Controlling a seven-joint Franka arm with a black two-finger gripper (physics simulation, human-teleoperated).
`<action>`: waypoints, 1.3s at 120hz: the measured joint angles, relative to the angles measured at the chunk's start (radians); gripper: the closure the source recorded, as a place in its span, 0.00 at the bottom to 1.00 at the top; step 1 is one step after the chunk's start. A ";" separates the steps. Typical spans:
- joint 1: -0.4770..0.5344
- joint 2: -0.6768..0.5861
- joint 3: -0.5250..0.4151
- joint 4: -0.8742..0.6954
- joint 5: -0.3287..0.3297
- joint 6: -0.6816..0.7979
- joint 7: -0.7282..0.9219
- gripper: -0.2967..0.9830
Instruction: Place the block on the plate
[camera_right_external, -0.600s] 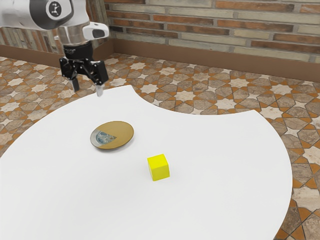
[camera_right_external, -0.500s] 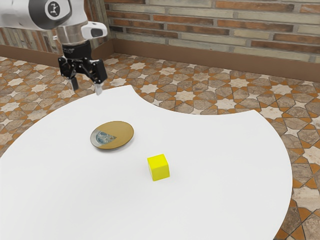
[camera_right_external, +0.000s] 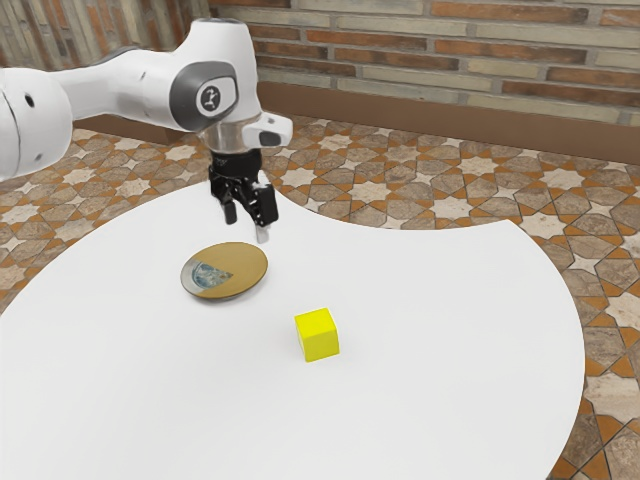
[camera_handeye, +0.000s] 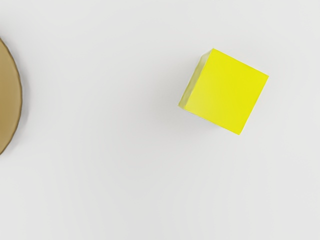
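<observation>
My gripper (camera_right_external: 247, 225) hangs in the air beyond the plate in the exterior view, its two fingers apart with nothing between them. The yellow block (camera_right_external: 317, 336) rests on the white table, nearer the camera and to the exterior view's right of the plate. Gold-brown with a grey-blue patch, the round plate (camera_right_external: 240, 268) lies flat with nothing on it. From the wrist view, the block (camera_handeye: 227, 92) shows its top and one side, apart from the plate (camera_handeye: 7, 100), whose edge is partly in view.
The white table (camera_right_external: 430, 400) has a curved cut-out along its far edge, near the gripper. Patterned floor tiles (camera_right_external: 460, 206) surround it, and a brick wall (camera_right_external: 450, 70) stands behind.
My arm has swung toward the exterior view's right, and the gripper has come lower and closer to the plate. Block and plate have stayed where they were.
</observation>
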 joint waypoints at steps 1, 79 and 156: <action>0.000 0.008 -0.001 0.004 0.000 0.004 0.007 0.23; -0.086 0.260 -0.031 0.056 -0.010 0.179 0.381 0.23; -0.089 0.393 -0.041 0.054 -0.018 0.248 0.527 0.23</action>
